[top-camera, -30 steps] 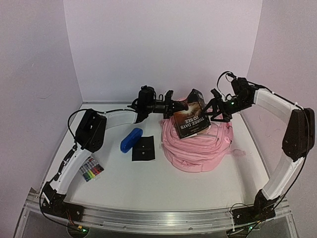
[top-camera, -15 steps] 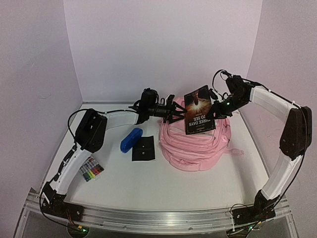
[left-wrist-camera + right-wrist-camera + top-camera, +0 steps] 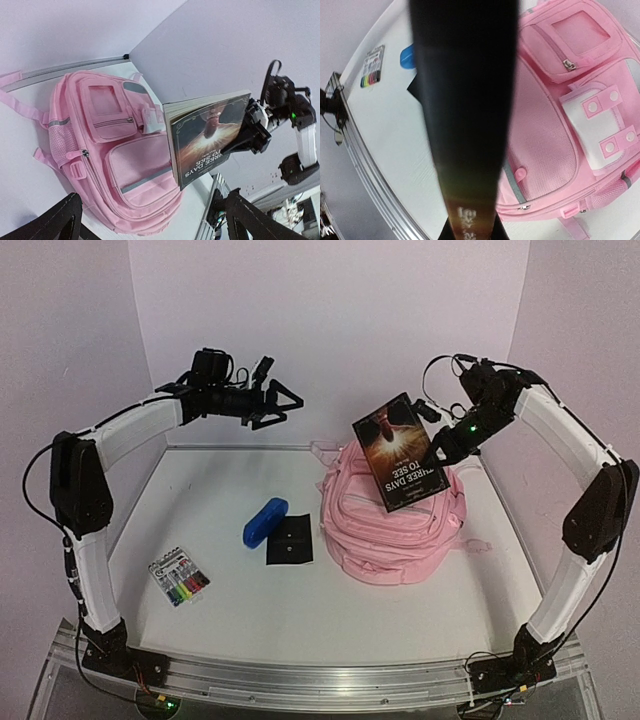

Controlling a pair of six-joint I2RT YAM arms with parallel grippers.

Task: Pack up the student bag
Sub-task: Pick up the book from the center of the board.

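Top external, right gripper (image 3: 441,451) gripping book (image 3: 400,452)

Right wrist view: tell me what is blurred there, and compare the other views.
Right wrist view: the book is a dark, out-of-focus band up the middle, the student bag behind it fairly sharp. Left wrist view: both sharp. Top view: even light, soft shadows.

White table (image 3: 250,610) bears the student bag (image 3: 395,540), blue case (image 3: 265,521), black square (image 3: 290,540) and marker pack (image 3: 179,581).
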